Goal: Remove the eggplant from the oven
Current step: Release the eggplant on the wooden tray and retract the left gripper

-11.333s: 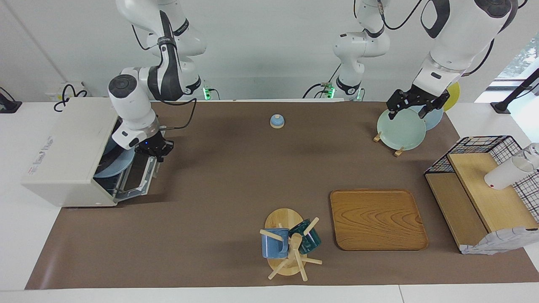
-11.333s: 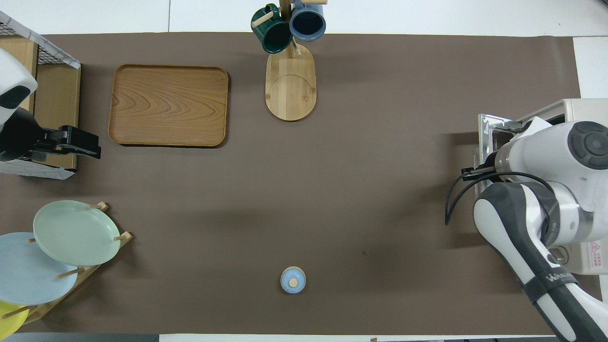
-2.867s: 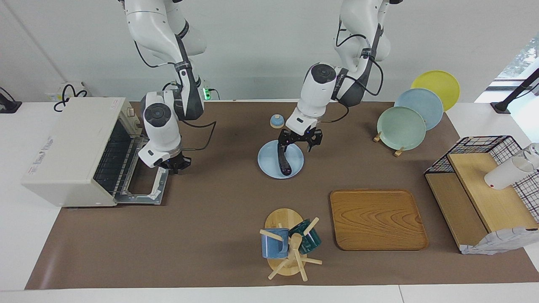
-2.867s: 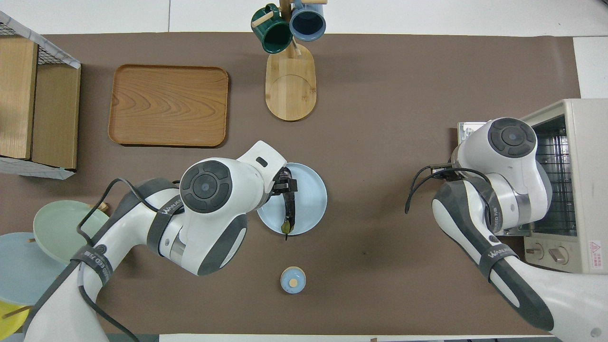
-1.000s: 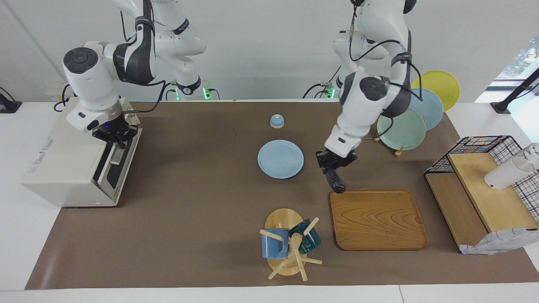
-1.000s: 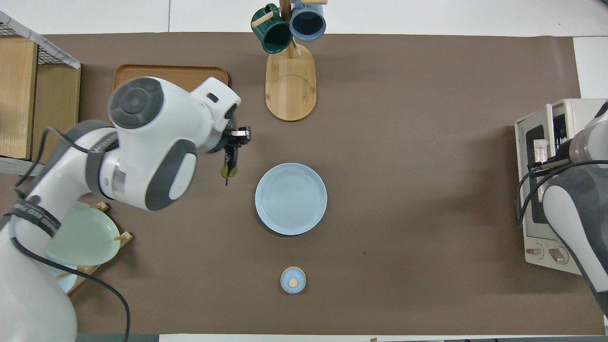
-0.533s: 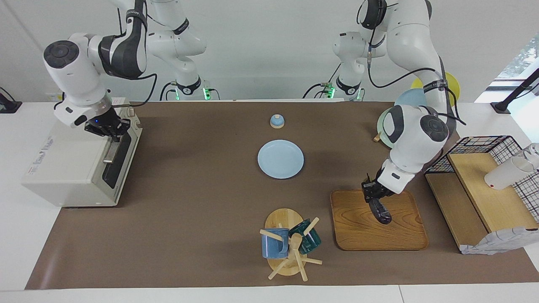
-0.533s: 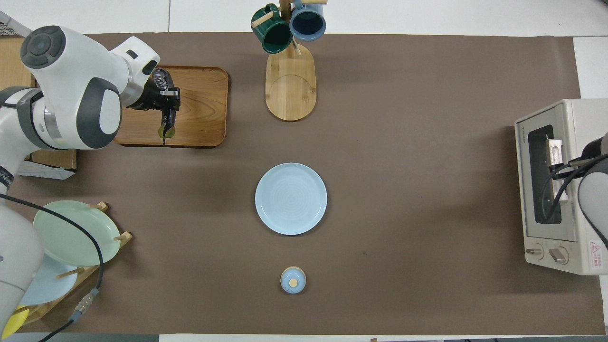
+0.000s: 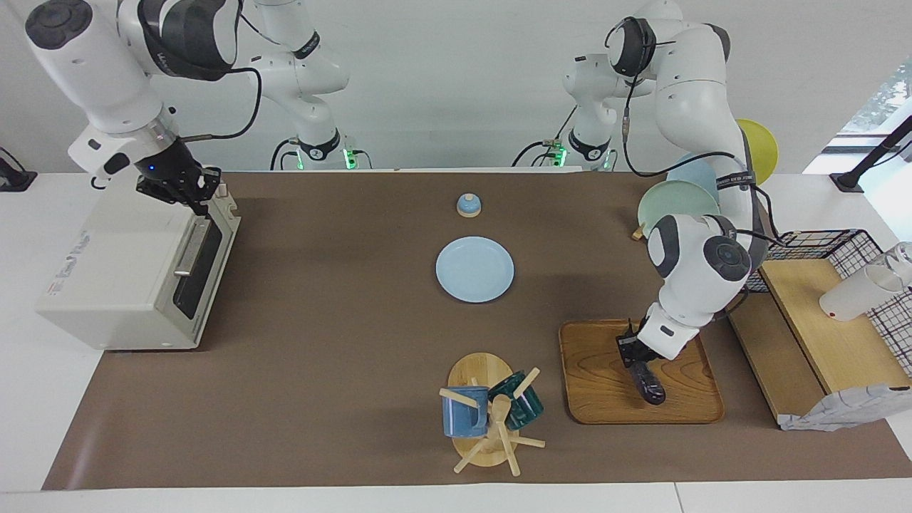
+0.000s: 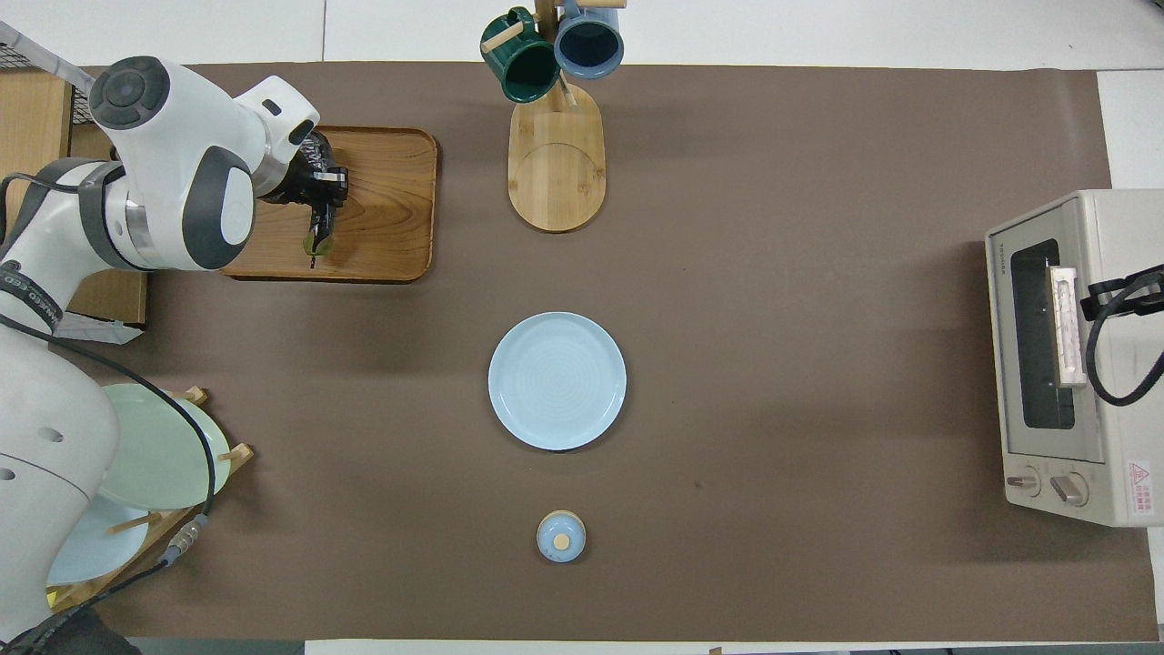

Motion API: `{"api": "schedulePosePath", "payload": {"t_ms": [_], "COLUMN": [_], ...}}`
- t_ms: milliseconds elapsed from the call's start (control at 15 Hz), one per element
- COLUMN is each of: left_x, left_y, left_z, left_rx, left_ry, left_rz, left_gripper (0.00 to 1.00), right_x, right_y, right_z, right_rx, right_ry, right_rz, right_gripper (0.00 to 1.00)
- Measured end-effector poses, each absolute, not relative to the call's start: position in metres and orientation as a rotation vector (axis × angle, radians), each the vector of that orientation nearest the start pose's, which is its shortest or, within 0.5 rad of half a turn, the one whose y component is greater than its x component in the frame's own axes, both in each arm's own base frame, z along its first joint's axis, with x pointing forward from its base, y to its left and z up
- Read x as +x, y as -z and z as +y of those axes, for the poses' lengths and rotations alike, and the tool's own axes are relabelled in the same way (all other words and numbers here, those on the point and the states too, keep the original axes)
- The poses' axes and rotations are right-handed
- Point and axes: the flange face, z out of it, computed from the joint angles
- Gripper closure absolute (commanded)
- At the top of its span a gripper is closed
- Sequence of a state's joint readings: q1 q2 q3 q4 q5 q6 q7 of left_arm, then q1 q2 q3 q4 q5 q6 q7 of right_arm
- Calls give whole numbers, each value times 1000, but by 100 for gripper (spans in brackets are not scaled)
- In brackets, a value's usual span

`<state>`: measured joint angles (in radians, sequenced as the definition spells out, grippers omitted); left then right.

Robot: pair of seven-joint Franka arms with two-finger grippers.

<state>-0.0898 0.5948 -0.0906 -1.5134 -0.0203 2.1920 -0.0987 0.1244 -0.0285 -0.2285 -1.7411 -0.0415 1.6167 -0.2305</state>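
The dark purple eggplant lies about level in my left gripper, which is shut around its middle over the wooden tray. It is at or just above the tray's surface; I cannot tell which. In the overhead view the eggplant lies in the left gripper over the tray. The white oven stands at the right arm's end of the table with its dark glass door shut; it also shows in the overhead view. My right gripper is raised over the oven's top front edge.
An empty light blue plate lies mid-table, with a small blue lid nearer to the robots. A mug tree stands beside the tray. A plate rack and a wire basket with wooden shelves are at the left arm's end.
My left gripper has carried the eggplant lower and farther over the tray. My right gripper has lifted off the oven door's upper edge; the door has swung shut.
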Motion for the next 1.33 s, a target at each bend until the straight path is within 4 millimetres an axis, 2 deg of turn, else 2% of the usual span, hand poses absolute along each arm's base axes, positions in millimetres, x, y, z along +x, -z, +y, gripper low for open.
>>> {"api": "schedulePosePath", "payload": {"t_ms": [133,267,400,533,733,1067,1200,1333], "left_x": [704,704,705,702,683,618,591,572], "left_y": [-325,-328,-346,-382,-455,-570,-605,-622], "left_z": [-115,-112,-108,-96,-81,-71,-69,-69], "left_rx": [-3215,-3214,-3214,-3212,-3204,-3182,-3175,-3169], "left_ry": [112,99,121,142,156,63,47,12], "left_rz": [84,83,70,22,-18,-23,-18,-15], "left_gripper": [0,0,0,0,0,0,0,0], "right_x": [541,543,545,548,549,550,552,555], "right_y": [-558,-562,-567,-571,-575,-595,-593,-586], "right_z": [-58,-48,-42,-41,-42,-49,-54,-62], "right_rx": [-3149,-3156,-3159,-3162,-3166,-3173,-3174,-3174], "right_ry": [-176,-167,-163,-152,-139,-109,-115,-134], "right_rz": [-197,-168,-161,-161,-143,-91,-74,-50], "right_gripper": [0,0,0,0,0,0,0,0]}}
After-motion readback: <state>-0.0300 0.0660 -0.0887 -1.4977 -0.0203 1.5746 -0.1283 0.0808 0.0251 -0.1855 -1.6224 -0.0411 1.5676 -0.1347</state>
